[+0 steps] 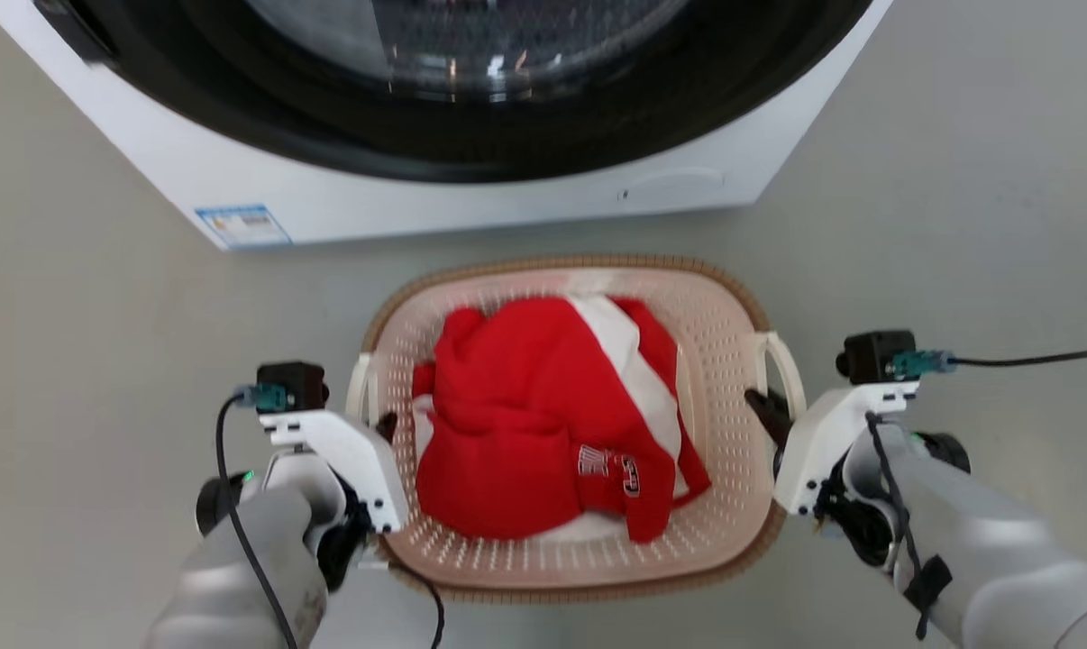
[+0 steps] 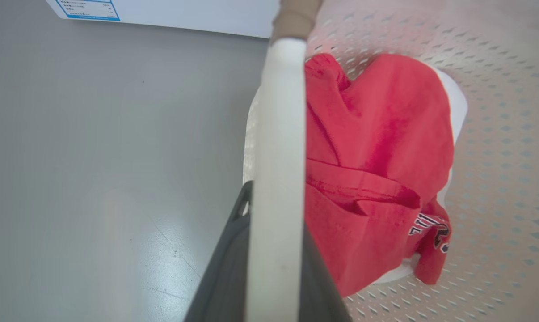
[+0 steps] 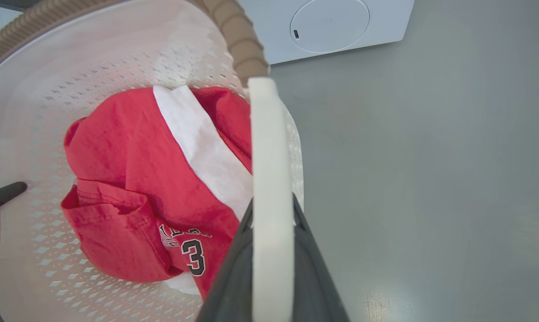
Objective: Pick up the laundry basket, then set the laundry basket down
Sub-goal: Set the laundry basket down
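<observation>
**Head view:** laundry basket over grey floor, before white washing machine; red-and-white garment inside. Left claw and right claw at its sides.

**Left wrist view:** dark fingers clamp white left handle. Blue-edged label, print unreadable.

**Right wrist view:** claw closed on right handle. Garment numeral "3"; round cover on machine.

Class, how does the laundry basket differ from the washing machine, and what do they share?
The laundry basket is perforated, tan-rimmed; the washing machine is smooth with a dark round door. The basket is far smaller than the machine. The left gripper and right gripper clasp the basket, not the machine. Both are pale.
</observation>
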Tool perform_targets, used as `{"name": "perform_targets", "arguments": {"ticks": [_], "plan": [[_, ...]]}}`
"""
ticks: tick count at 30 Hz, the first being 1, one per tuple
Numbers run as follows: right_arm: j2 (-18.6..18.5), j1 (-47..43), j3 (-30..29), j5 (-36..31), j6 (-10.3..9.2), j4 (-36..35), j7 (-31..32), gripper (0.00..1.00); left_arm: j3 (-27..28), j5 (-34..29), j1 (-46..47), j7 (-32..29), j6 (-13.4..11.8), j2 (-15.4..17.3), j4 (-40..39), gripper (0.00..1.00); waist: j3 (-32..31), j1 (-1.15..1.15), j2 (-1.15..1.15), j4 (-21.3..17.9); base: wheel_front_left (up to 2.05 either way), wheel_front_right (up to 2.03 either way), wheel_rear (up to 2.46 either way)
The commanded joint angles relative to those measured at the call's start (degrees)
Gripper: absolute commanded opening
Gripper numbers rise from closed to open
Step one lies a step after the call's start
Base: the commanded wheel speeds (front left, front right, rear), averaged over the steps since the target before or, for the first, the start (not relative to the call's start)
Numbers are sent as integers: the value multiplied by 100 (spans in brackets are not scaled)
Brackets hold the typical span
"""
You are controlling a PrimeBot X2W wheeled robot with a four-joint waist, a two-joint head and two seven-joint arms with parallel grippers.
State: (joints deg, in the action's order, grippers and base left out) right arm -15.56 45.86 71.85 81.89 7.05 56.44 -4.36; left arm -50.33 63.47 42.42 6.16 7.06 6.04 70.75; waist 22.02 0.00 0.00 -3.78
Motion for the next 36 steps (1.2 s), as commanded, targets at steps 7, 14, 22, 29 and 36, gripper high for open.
{"name": "perform_targets", "arguments": {"ticks": [7,14,22,29,36], "plan": [[-209,403,-53,-18,44,-125,-460,0,56,-68,713,395,43,240,-41,0,1212,0,0,122,0,0,0],[-318,889,-115,-226,44,9,-963,0,-47,-158,1282,545,43,212,-10,0,1968,0,0,262,0,0,0],[-336,1122,-141,-299,44,45,-1047,0,-140,-166,1709,615,43,117,31,0,2481,0,0,407,0,0,0],[-322,1189,-151,-251,44,71,-1058,0,-211,-115,1855,642,43,34,66,0,2702,0,0,473,0,0,0],[-332,1246,-127,-215,44,114,-1061,0,-291,-48,1944,635,43,-23,70,0,2869,0,0,496,0,0,0]]}}
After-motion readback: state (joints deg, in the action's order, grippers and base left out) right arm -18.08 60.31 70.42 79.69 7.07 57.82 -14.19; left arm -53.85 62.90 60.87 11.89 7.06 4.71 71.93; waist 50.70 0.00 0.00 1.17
